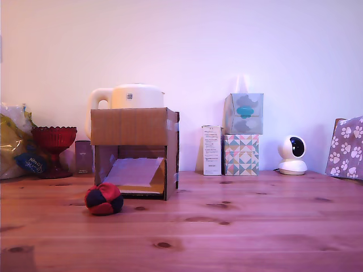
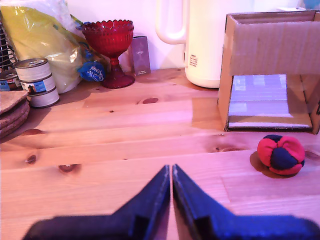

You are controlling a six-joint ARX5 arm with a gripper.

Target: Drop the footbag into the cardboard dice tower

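Wrist view had the gripper [image 2: 171, 170] pinched fully closed with nothing in it, hanging over the bare wooden table [image 2: 110, 150], while the footbag [image 2: 281, 154] sat on the wood just in front of the cardboard dice tower [image 2: 272, 47], near its cut-out.

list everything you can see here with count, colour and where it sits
footbag: 1, red and navy, on the table before the tower
cardboard dice tower: 1, brown, pale ramp inside
kettle: 1, white, behind the tower
goblet: 1, red, exterior view's left
tissue boxes: 2, patterned, stacked
white carton: 1, beside them
camera: 1, white
paw-print bag: 1, exterior view's right edge
tins: stacked, count unclear
gripper: 1, dark blue, fingertips together, holding nothing
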